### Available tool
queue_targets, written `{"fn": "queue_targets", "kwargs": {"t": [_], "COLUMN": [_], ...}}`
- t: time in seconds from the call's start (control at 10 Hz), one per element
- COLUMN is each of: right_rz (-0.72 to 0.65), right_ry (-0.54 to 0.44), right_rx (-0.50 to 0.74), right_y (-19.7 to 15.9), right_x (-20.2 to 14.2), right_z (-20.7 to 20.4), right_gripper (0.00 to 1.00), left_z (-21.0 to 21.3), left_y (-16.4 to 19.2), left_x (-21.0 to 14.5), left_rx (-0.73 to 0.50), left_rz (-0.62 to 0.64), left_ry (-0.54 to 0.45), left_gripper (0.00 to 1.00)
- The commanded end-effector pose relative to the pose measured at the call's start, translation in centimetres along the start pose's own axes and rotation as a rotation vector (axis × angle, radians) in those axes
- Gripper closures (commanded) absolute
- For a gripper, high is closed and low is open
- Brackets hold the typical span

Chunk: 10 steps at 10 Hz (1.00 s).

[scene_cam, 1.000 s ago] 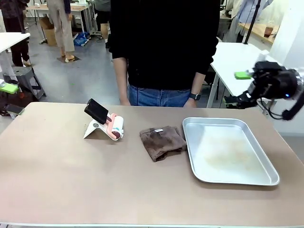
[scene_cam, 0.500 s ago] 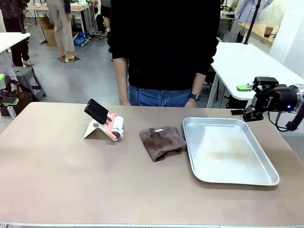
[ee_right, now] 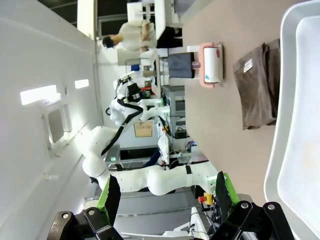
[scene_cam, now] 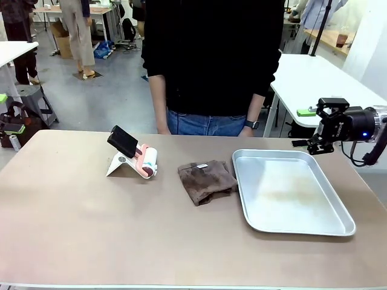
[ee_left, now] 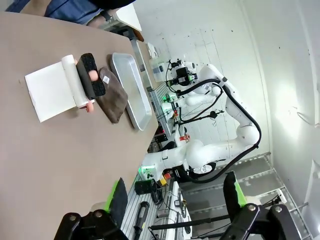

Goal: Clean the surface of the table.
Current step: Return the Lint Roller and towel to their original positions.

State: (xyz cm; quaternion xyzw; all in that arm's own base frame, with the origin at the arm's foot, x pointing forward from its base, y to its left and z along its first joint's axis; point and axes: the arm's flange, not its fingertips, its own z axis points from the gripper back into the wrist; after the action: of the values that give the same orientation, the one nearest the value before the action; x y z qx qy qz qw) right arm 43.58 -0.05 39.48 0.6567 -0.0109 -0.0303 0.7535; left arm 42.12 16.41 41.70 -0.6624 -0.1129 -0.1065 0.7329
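The table [scene_cam: 121,229] is a wide tan-brown top; the left wrist view looks along the table [ee_left: 45,150] too. On it stand a lint roller [scene_cam: 145,161] on a white stand, a crumpled brown cloth [scene_cam: 205,180] and a silver tray [scene_cam: 290,225]. My right gripper [scene_cam: 302,128] hovers open beyond the tray's far right corner, above the table edge, holding nothing. Its wrist view has the right gripper [ee_right: 166,192] with green pads wide apart beside the tray [ee_right: 280,115]. My left gripper [ee_left: 175,197] is open and empty, off the table's end, well away from the lint roller [ee_left: 82,82].
A person in a black top [scene_cam: 211,60] stands at the far edge, arms hanging. A white table [scene_cam: 314,78] stands behind on the right. A stool and bag [scene_cam: 18,121] stand off the left end. The table's front edge is bare.
My right gripper has come down and moved slightly left toward the tray's far corner. My left gripper has shifted slightly at the picture's left edge. The things on the table have stayed put.
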Motion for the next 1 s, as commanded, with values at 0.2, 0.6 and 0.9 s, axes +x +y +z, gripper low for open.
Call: {"fn": "queue_targets", "kwargs": {"t": [0.2,0.6,0.9], "right_rz": [0.015,0.015,0.015], "right_ry": [0.003,0.003,0.003], "right_rx": [0.015,0.015,0.015], "right_y": [-0.03,-0.03,-0.03], "right_x": [-0.03,-0.03,-0.03], "right_z": [0.32,0.32,0.32], "right_gripper": [0.00,0.00,0.00], "left_z": [0.10,0.10,0.10], "left_y": [-0.31,-0.31,-0.31], "left_x": [-0.04,-0.04,-0.04], "left_rx": [0.002,0.002,0.002], "left_rz": [-0.015,-0.015,-0.015], "left_ry": [0.000,0.000,0.000], "left_gripper": [0.00,0.00,0.00]}}
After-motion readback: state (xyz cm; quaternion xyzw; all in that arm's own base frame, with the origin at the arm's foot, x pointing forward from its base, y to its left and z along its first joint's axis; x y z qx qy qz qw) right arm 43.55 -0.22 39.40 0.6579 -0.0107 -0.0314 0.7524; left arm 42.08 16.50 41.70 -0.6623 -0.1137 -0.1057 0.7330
